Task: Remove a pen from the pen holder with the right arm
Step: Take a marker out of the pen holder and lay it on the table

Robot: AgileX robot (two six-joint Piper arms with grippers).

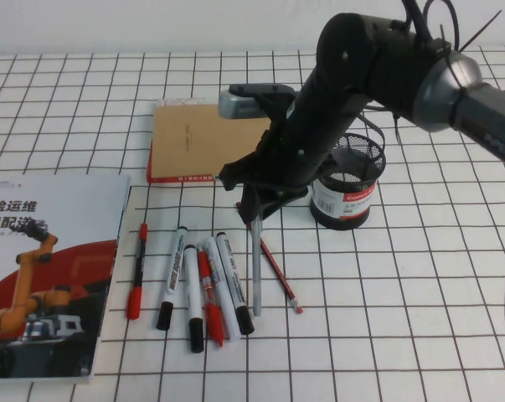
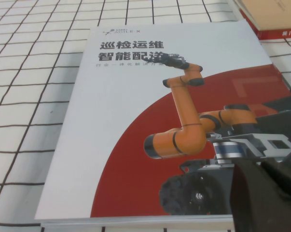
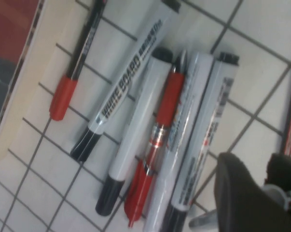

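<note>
Right gripper (image 1: 256,208) is down low, pinching the top end of a slim grey pen (image 1: 255,268). The pen's long axis runs down from the jaws, tip right beside the row of smooth plastic whiteboard markers (image 1: 198,285), can't tell if it's touching the table. So the pen looks clear of the black wire-mesh pen holder (image 1: 352,163), a round cup with a glossy label, near on the gripper's right. The left gripper (image 2: 266,193) is well away, short of the glossy booklet (image 2: 135,121), open or not I can't tell.
</note>
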